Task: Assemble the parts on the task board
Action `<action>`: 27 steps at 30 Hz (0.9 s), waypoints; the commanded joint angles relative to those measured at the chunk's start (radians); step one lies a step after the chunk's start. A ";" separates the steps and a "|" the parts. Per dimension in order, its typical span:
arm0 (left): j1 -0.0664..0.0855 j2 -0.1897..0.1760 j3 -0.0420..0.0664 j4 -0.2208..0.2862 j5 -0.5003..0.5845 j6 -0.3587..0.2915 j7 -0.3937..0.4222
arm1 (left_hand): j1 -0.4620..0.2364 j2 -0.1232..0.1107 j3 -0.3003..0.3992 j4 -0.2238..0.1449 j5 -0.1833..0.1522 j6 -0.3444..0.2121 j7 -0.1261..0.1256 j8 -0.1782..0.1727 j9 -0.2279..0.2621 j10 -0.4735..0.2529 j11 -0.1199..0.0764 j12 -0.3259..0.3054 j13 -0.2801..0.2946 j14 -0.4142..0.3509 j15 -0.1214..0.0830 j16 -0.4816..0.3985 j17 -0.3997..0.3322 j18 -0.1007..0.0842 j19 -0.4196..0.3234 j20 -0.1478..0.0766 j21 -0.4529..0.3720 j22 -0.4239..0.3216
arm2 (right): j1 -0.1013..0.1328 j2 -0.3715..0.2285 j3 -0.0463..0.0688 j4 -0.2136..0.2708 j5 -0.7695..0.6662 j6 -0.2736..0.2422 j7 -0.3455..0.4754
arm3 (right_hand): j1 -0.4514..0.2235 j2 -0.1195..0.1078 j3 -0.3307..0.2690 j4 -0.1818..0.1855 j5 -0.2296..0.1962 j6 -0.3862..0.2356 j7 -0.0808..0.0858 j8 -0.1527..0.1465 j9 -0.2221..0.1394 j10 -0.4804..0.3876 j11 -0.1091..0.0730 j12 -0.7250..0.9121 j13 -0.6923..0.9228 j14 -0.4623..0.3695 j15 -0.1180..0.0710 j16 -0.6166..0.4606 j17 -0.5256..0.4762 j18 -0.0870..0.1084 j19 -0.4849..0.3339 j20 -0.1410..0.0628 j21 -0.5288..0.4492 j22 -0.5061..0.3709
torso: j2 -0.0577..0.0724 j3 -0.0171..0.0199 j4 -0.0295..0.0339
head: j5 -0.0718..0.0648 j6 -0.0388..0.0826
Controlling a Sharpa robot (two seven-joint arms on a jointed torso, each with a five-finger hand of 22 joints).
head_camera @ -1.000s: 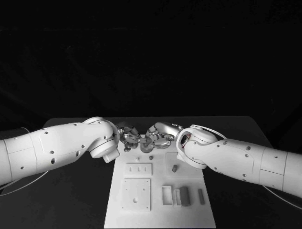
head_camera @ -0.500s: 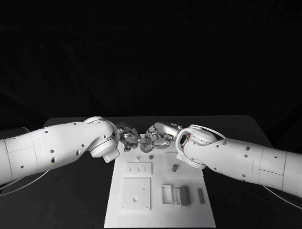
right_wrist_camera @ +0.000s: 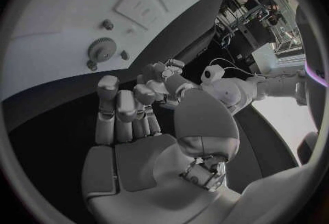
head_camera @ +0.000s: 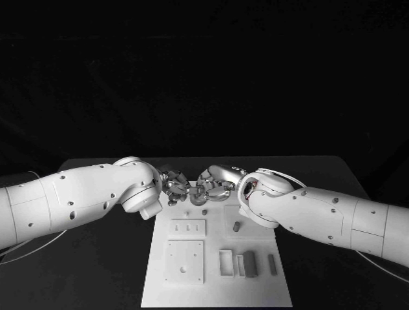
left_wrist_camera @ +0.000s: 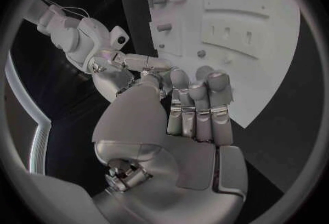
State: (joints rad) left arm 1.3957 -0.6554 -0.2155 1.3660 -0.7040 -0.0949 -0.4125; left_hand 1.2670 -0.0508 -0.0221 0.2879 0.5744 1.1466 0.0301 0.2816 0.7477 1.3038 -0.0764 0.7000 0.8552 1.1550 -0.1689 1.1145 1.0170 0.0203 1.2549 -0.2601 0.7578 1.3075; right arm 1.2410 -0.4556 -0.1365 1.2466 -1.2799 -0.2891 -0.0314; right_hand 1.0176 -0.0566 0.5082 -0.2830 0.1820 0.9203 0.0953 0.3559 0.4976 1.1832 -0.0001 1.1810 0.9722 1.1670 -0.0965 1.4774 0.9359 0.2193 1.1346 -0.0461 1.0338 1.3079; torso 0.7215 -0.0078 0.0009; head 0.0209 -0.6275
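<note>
No writing can be read on the board (head_camera: pixel 214 284), which lies on the black surface (head_camera: pixel 102 258) with grey parts (head_camera: pixel 249 265) in its near slots, nearer than the fingers. Bare dark surface runs along both long edges of it. At its far end the left hand (head_camera: pixel 176 187) and right hand (head_camera: pixel 218 184) meet with fingers curled and touching; whether they hold anything, I cannot tell.

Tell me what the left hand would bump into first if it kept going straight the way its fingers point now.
Most likely the board's far end: the left hand points mostly down at it, fingertips nearly meeting the right hand's. Depth between them is unclear.
</note>
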 commanded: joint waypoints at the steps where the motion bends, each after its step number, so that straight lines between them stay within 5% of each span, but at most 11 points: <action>1: 0.001 -0.001 0.000 0.000 0.029 0.006 -0.007 | 0.026 0.009 0.015 -0.007 0.026 -0.010 0.007 -0.011 0.002 -0.012 0.005 -0.001 -0.002 -0.008 0.002 0.007 -0.003 0.071 -0.009 0.000 -0.004 0.019 | -0.001 0.002 0.000 0.000 -0.011 0.012 0.003 | -0.007 0.007 0.007 -0.002 0.004 0.024 0.016 0.001 0.001 0.003 0.000 -0.001 -0.001 0.004 -0.006 0.006 0.001 0.042 0.004 -0.006 -0.001 0.007 | 0.000 -0.0003 0.0000 | 0.000 0.000; 8: 0.001 -0.002 0.000 0.000 0.039 0.011 -0.007 | 0.056 0.012 0.026 -0.011 0.066 -0.034 0.018 -0.031 -0.003 -0.020 0.014 -0.004 -0.004 -0.018 0.009 0.008 -0.008 0.070 -0.018 0.005 -0.005 0.019 | -0.003 0.002 0.000 -0.002 -0.011 0.013 0.003 | -0.005 0.009 0.008 -0.003 0.005 0.025 0.016 0.001 0.002 0.004 -0.001 -0.001 -0.001 0.005 -0.006 0.006 0.001 0.042 0.004 -0.006 -0.001 0.007 | 0.000 -0.0008 0.0008 | 0.001 -0.002; 27: 0.001 0.000 0.000 -0.006 0.108 -0.003 -0.001 | 0.124 0.026 0.051 -0.034 0.077 -0.051 0.028 -0.057 -0.022 -0.029 0.024 -0.006 -0.007 -0.029 0.018 0.011 -0.017 0.072 -0.030 0.014 -0.005 0.019 | -0.007 0.007 -0.001 -0.006 -0.011 0.022 0.004 | -0.003 0.012 0.012 -0.003 0.007 0.026 0.015 0.001 0.004 0.005 -0.001 -0.001 -0.001 0.007 -0.007 0.006 0.001 0.042 0.005 -0.007 -0.001 0.007 | 0.001 0.0002 0.0005 | 0.000 -0.007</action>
State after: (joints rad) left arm 1.3946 -0.6571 -0.2170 1.3599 -0.6322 -0.0927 -0.4203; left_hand 1.3695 -0.0378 -0.0068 0.2833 0.6475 1.0955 0.0593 0.2281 0.7249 1.2809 -0.0535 0.7000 0.8492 1.1304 -0.1514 1.1191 1.0010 0.0190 1.2309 -0.2446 0.7578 1.3081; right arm 1.2363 -0.4514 -0.1362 1.2393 -1.2822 -0.2877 -0.0342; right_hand 1.0134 -0.0524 0.5136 -0.2884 0.1832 0.9238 0.0919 0.3514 0.5004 1.1832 -0.0002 1.1810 0.9723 1.1724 -0.0979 1.4774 0.9366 0.2167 1.1401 -0.0480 1.0338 1.3079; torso 0.7220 -0.0080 0.0010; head 0.0214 -0.6334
